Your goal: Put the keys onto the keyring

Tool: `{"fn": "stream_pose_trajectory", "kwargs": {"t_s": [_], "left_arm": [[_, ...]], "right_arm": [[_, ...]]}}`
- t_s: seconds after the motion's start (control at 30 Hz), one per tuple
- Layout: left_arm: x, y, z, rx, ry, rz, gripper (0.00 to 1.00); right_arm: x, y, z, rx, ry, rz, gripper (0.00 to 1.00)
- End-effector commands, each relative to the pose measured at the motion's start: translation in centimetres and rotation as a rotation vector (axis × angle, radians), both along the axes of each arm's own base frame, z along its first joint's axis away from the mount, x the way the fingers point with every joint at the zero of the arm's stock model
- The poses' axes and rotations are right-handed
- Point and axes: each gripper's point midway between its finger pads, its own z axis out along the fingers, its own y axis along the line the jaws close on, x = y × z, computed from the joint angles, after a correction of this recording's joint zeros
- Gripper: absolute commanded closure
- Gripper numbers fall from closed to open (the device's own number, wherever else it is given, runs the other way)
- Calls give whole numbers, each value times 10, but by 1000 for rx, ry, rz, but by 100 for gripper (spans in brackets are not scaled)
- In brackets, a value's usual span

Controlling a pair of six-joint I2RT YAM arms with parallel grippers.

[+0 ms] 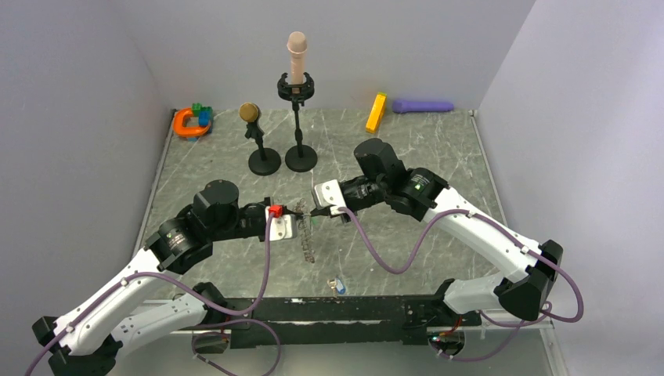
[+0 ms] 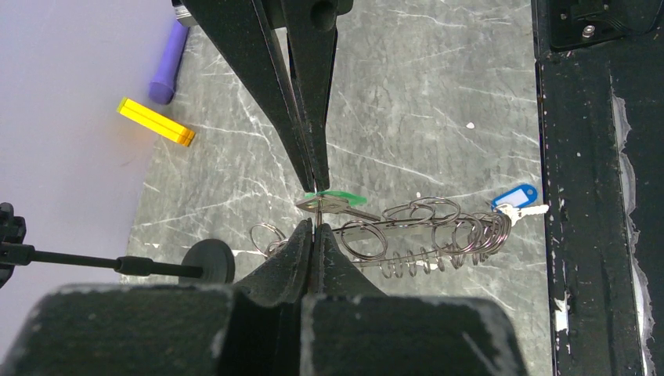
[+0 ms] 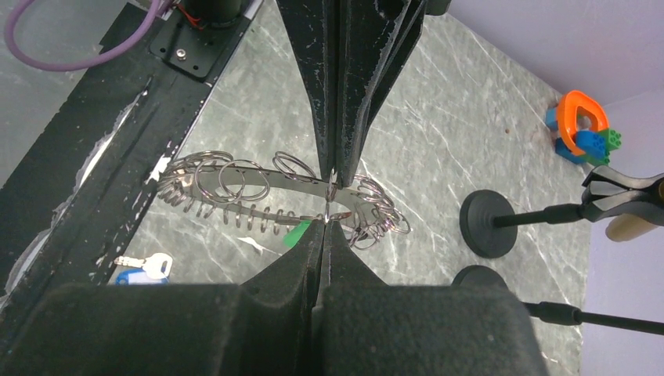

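Note:
The keyring [image 2: 423, 235], a big metal loop strung with several small split rings, hangs between my two grippers above the table; it also shows in the right wrist view [image 3: 235, 184] and from above [image 1: 307, 239]. My left gripper [image 2: 314, 227] is shut on a thin wire ring of it, just below the green key's metal end. My right gripper [image 3: 327, 222] is shut, its tips meeting the green key [image 2: 338, 197] from the other side; the green head [image 3: 296, 233] peeks out beside its finger. A blue-headed key [image 2: 517, 200] lies on the table by the front rail.
Two black stands with round bases [image 1: 264, 161] [image 1: 301, 158] rise at the back centre. A yellow block [image 1: 377, 112] and a purple cylinder [image 1: 423, 106] lie at the back right, and an orange, blue and green toy [image 1: 193, 121] at the back left. A black rail [image 1: 337, 309] runs along the near edge.

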Motion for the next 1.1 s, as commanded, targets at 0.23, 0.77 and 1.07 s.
{"fn": "stream_pose_trajectory", "kwargs": {"t_s": [0.23, 0.77, 1.07], "left_arm": [[1, -11, 19, -76, -42, -20, 100], [4, -8, 24, -111, -45, 23, 100], [3, -7, 28, -137, -33, 29, 100]], "right_arm": [[-6, 8, 29, 107, -29, 33, 100], [-11, 6, 32, 120, -7, 40, 100], [-8, 8, 33, 124, -3, 20, 100]]}}
